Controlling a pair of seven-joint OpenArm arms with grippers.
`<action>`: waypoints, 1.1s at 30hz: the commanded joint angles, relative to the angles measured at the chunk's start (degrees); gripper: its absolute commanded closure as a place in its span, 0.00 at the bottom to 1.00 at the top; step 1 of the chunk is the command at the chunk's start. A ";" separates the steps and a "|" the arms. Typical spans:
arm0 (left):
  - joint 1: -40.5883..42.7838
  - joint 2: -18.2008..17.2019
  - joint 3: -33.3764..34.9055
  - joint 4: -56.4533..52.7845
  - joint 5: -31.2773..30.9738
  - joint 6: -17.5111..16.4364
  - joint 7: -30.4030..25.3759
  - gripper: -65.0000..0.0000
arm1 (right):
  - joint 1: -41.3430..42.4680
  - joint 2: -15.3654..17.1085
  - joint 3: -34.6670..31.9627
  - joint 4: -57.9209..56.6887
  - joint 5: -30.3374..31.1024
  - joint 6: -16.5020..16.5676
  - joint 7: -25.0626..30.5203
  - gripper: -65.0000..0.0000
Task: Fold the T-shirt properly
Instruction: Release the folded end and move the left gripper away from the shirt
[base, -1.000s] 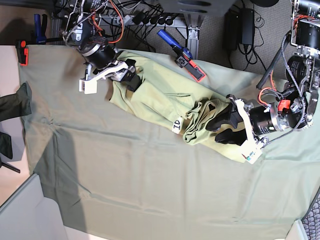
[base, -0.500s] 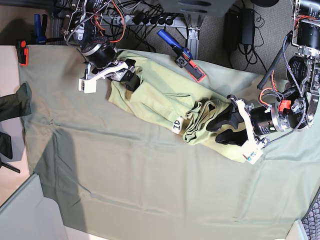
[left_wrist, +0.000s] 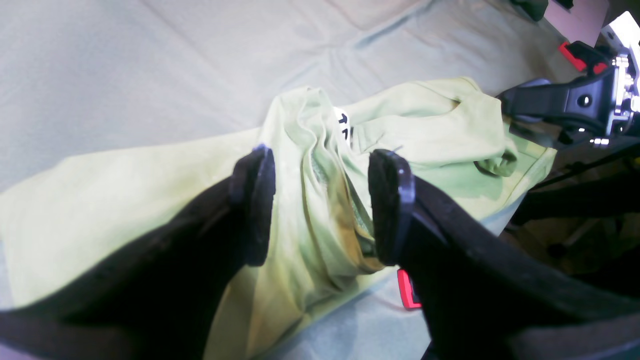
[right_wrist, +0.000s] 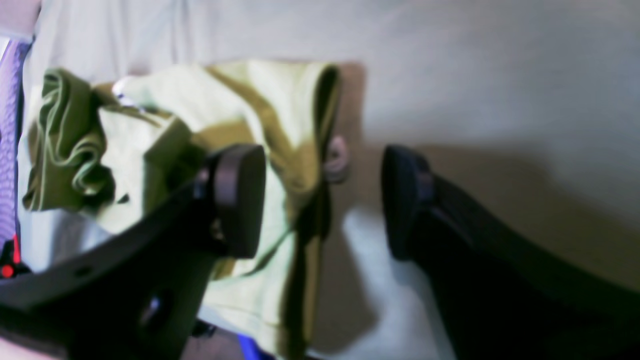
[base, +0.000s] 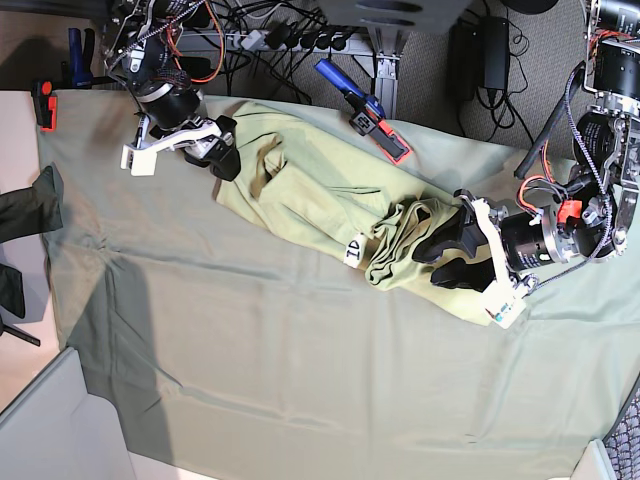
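Observation:
The pale yellow-green T-shirt (base: 320, 195) lies bunched in a diagonal band on the grey-green table cloth (base: 300, 380), its white tag (base: 355, 250) facing up. My left gripper (base: 440, 258) stands open at the shirt's right end. In the left wrist view its fingers (left_wrist: 252, 200) straddle a raised ridge of the T-shirt (left_wrist: 320, 190) without pinching it. My right gripper (base: 222, 150) is open at the shirt's upper-left end. The right wrist view shows the T-shirt's (right_wrist: 280, 110) folded edge between the right gripper's (right_wrist: 322, 200) jaws, close to one finger.
A blue-and-red clamp (base: 365, 110) sits at the table's back edge by the shirt, and a red clamp (base: 43, 105) at the back left corner. Dark cloth (base: 30, 205) hangs at the left edge. A grey bin (base: 50, 430) stands front left.
My right arm has moved left and slightly back, off the shirt's upper-left end, leaving a small fold there. The left arm has not moved.

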 joint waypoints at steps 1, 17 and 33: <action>-0.94 -0.31 -0.33 1.09 -1.22 -1.13 -1.46 0.49 | 0.11 0.28 -0.46 0.79 0.87 2.86 0.87 0.44; -0.92 -0.31 -0.33 1.09 -1.22 -1.13 -1.44 0.49 | -1.11 0.00 -4.35 -6.71 3.91 2.99 0.87 0.44; -0.94 -0.31 -0.33 1.09 -1.20 -1.13 -1.44 0.49 | -1.05 0.02 -8.44 -6.62 3.87 2.95 0.96 1.00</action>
